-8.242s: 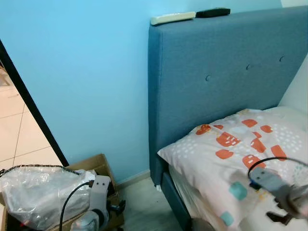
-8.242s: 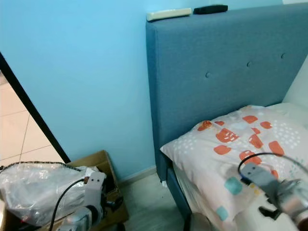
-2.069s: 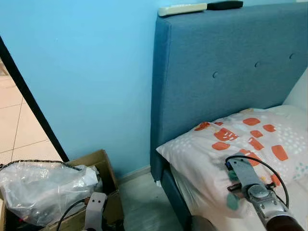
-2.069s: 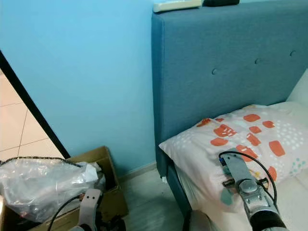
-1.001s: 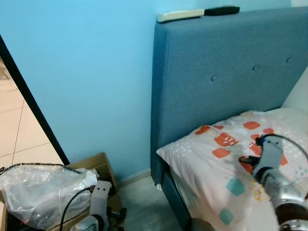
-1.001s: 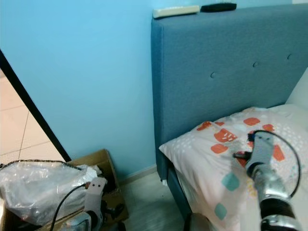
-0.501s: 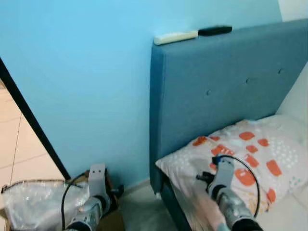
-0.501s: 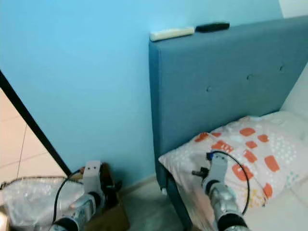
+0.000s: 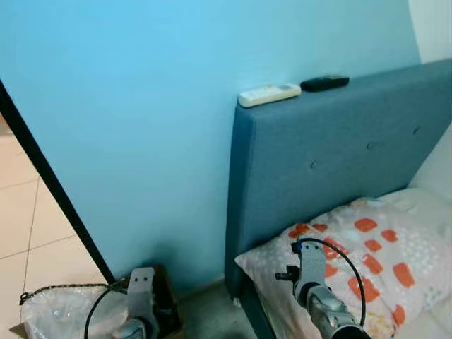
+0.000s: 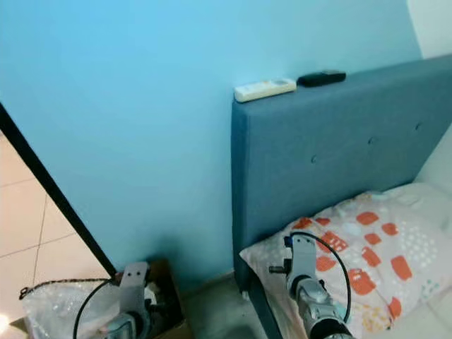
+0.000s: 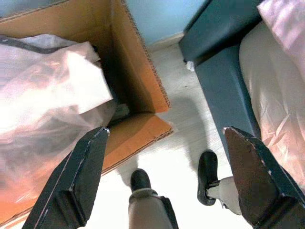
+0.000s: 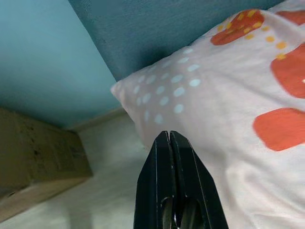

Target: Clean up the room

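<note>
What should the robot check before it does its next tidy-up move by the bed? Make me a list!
1. Right gripper holding nothing: ok, fingers pressed shut and bare, over the pillow.
2. Left gripper ready to grab: ok, fingers wide apart.
3. Cardboard box within reach: ok, just below the left gripper, plastic bag inside.
4. White remote and black remote steady: ok, lying flat on the headboard.
5. Remotes within reach: cannot tell.
</note>
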`<state>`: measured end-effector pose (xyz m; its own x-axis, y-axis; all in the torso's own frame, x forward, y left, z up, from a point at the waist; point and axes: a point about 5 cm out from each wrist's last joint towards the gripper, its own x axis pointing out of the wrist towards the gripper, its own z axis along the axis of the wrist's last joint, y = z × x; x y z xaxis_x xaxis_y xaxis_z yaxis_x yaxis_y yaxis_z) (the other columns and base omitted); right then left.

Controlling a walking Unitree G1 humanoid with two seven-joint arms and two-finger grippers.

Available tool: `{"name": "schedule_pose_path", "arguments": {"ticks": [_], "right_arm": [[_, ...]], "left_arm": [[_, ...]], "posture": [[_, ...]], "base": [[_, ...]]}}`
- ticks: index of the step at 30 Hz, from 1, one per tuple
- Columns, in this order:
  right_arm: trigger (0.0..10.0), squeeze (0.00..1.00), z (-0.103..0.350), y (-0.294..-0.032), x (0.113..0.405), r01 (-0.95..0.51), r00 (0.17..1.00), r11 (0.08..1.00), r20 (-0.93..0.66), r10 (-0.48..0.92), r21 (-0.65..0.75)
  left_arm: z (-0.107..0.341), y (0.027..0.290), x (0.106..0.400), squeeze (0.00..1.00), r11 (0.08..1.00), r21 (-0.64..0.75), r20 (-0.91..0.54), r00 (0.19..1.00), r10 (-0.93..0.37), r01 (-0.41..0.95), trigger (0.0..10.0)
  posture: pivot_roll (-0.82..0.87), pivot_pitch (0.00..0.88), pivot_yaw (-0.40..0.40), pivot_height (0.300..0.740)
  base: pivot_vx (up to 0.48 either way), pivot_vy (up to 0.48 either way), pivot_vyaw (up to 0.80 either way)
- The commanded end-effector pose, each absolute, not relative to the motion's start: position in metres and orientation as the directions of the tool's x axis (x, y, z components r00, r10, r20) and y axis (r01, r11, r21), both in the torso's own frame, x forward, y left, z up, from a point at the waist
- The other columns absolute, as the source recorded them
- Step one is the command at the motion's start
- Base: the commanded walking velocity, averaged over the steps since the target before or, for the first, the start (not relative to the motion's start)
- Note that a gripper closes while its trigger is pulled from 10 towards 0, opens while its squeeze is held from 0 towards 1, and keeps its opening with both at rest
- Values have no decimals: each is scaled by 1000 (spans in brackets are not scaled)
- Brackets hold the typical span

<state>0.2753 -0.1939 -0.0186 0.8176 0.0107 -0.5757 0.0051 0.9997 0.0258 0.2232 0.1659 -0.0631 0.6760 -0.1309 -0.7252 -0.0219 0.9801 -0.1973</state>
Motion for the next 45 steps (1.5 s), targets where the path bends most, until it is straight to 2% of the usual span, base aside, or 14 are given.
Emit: {"name": "schedule_pose_path", "arguments": {"ticks": [1, 2, 3, 4, 8, 10, 24, 31, 32, 33, 34, 35, 36, 45], "right_arm": [[10000, 690, -28, -198, 264, 11, 796, 1000, -605, -12, -5], [10000, 1000, -33, -200, 257, 8, 780, 1000, -626, -15, -14], [10000, 1000, -33, -200, 257, 8, 780, 1000, -626, -15, -14], [10000, 1000, -38, -201, 251, -1, 764, 1000, -645, -11, -19], [10000, 1000, -54, -199, 231, -86, 703, 993, -711, 2, -83], [10000, 1000, -59, -197, 224, -83, 682, 995, -731, 15, -57], [10000, 1000, -61, -191, 223, -114, 667, 993, -743, 50, -35], [10000, 1000, -61, -190, 223, -124, 670, 991, -741, 50, -45], [10000, 1000, -61, -192, 222, -104, 666, 993, -745, 34, -47], [10000, 1000, -61, -193, 222, -90, 663, 995, -749, 23, -49], [10000, 47, -63, -195, 220, -78, 652, 996, -758, 13, -50], [10000, 47, -63, -195, 220, -78, 652, 996, -758, 13, -50], [10000, 0, -64, -196, 218, -67, 646, 997, -763, 9, -46], [10000, 0, -65, -199, 215, -48, 635, 997, -773, -13, -56]], "left_arm": [[-72, 173, 207, 0, 984, -174, -772, 625, -116, -33, 10000], [-75, 175, 202, 553, 985, -170, -784, 610, -117, -30, 10000], [-75, 175, 202, 553, 985, -170, -784, 610, -117, -30, 10000], [-77, 176, 198, 1000, 985, -170, -791, 600, -119, -30, 10000], [-78, 177, 196, 1000, 981, -186, -792, 599, -122, -47, 10000], [-77, 177, 198, 1000, 979, -192, -787, 606, -112, -68, 10000], [-70, 166, 212, 1000, 972, -229, -759, 635, -144, -53, 10000], [-71, 162, 211, 1000, 973, -227, -767, 624, -151, -43, 10000], [-72, 162, 211, 0, 974, -225, -770, 619, -151, -42, 10000], [-72, 161, 210, 0, 974, -224, -773, 617, -151, -42, 10000], [-74, 161, 208, 0, 978, -208, -785, 602, -148, -32, 10000], [-74, 161, 208, 0, 978, -208, -785, 602, -148, -32, 10000], [-74, 161, 207, 0, 981, -195, -792, 593, -146, -20, 10000], [-77, 163, 202, 0, 987, -162, -807, 577, -126, -13, 10000]], "posture": [[60, 0, -9, 723], [59, 0, -6, 723], [59, 0, -6, 723], [59, 0, -7, 723], [61, 0, -9, 723], [67, 0, -14, 723], [65, 0, -21, 723], [63, 0, -19, 723], [63, 0, -19, 723], [60, 0, -17, 723], [59, 0, -16, 723], [59, 0, -16, 723], [59, 0, -16, 723], [56, 0, -12, 723]], "base": [[0, 0, 0], [0, 0, 0], [0, 0, 0], [0, 0, 0], [0, 0, 0], [0, 0, 0], [0, 0, 0], [0, 0, 0], [0, 0, 0], [0, 0, 0], [0, 0, 0], [0, 0, 0], [0, 0, 0], [-300, 0, 0]]}}
